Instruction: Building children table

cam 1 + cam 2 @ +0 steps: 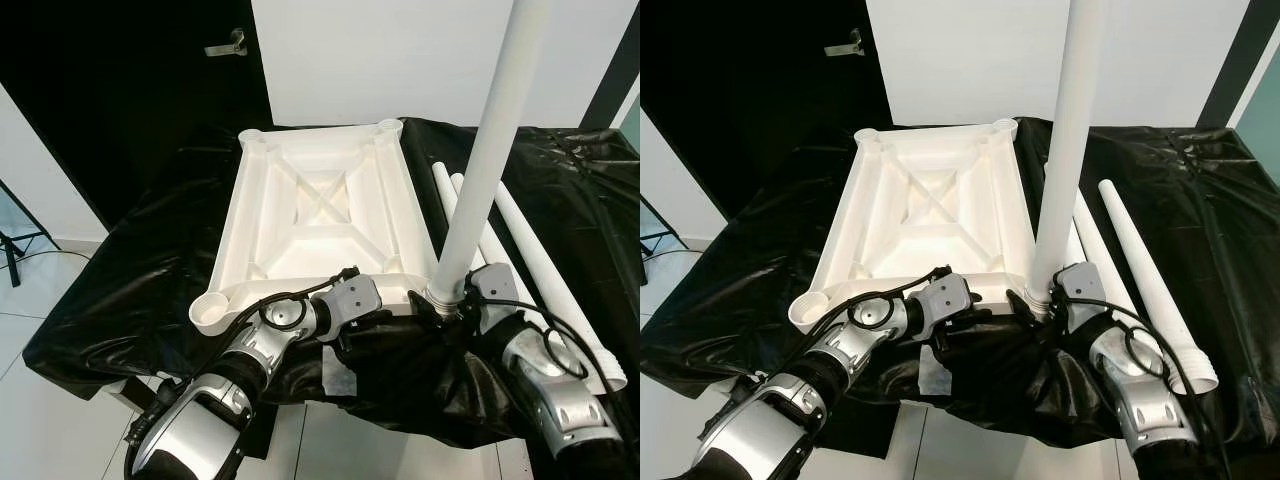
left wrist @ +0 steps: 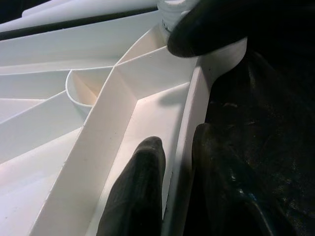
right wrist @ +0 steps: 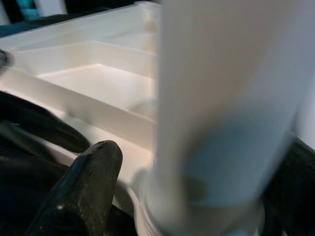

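While right end effector (image 1: 452, 300) is open around leg (image 1: 485, 160) | upright in tabletop (image 1: 320, 215) socket (near corner)

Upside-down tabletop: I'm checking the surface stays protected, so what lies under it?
Black plastic sheeting spreads beneath the tabletop; whatever supports that sheeting is covered.

Left gripper (image 2: 172, 162) fingers pinched together; right gripper (image 3: 197, 177) fingers open.

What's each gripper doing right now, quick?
Left gripper: shut on the tabletop rim.
Right gripper: open around the upright table leg.
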Controlling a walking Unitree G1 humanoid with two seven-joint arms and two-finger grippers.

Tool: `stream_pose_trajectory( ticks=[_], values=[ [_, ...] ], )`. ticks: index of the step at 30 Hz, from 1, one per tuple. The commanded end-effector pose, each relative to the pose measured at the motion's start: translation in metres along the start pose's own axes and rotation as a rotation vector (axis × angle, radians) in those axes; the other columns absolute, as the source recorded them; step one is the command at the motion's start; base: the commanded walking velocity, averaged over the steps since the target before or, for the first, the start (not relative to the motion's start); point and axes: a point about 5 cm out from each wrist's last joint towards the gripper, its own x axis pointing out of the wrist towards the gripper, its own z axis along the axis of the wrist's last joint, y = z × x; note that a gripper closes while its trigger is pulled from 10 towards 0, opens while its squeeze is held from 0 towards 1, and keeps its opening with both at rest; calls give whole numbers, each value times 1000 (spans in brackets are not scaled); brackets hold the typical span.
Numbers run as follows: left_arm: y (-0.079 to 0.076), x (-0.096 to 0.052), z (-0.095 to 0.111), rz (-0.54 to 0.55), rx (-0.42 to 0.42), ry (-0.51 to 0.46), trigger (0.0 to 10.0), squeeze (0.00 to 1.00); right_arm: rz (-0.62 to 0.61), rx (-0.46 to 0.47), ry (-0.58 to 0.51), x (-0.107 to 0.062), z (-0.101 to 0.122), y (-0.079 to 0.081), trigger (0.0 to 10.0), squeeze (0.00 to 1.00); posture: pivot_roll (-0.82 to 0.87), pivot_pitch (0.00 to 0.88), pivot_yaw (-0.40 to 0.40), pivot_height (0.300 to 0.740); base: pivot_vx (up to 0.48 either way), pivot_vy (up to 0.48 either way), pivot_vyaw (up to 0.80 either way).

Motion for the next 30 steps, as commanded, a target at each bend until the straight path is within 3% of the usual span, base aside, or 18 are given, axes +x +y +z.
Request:
stream_pose_trajectory(
  ticks=[1,2,3,9,18,19,20,22,23,24,26,30],
  values=[
    [-41,-3,-47,-181,-131,189,10000,0,92,-29,-22,6,4,7,10000,0,-31,0,23,740,0,0,0],
    [-41,-3,-47,-180,-131,190,10000,0,93,-39,-21,6,4,3,9451,0,-29,0,23,740,0,0,0],
    [-40,-4,-47,-178,-131,191,10000,0,104,-42,-26,5,6,0,0,0,-29,0,24,740,0,0,0],
    [-38,-4,-47,-174,-129,192,10000,0,151,-33,-22,2,7,-3,0,0,-28,0,24,740,0,0,0],
    [-37,-4,-46,-174,-125,190,10000,0,182,26,24,-1,-4,5,0,0,-30,0,27,740,0,0,0],
    [-37,-4,-46,-174,-125,191,10000,0,150,68,24,0,-7,8,0,0,-31,0,28,740,0,0,0],
    [-38,-4,-46,-177,-124,192,10000,0,-13,109,23,2,-13,10,0,0,-37,0,33,740,0,0,0],
    [-39,-4,-46,-185,-121,195,10000,0,-284,95,56,-2,-28,23,0,0,-32,0,28,740,0,0,0],
    [-39,-4,-46,-185,-121,195,10000,0,-284,95,56,-2,-28,23,0,0,-32,0,28,740,0,0,0],
    [-38,-4,-46,-183,-122,195,10000,0,-376,108,72,-7,-34,32,0,0,-25,0,25,740,0,0,0],
    [-37,-4,-46,-177,-123,194,10000,0,-446,139,91,-9,-38,39,0,0,-16,0,23,740,0,0,0],
    [-37,-5,-47,-173,-127,195,10000,0,-567,197,98,-4,-37,38,0,0,-18,0,26,740,0,0,0]
  ],
)
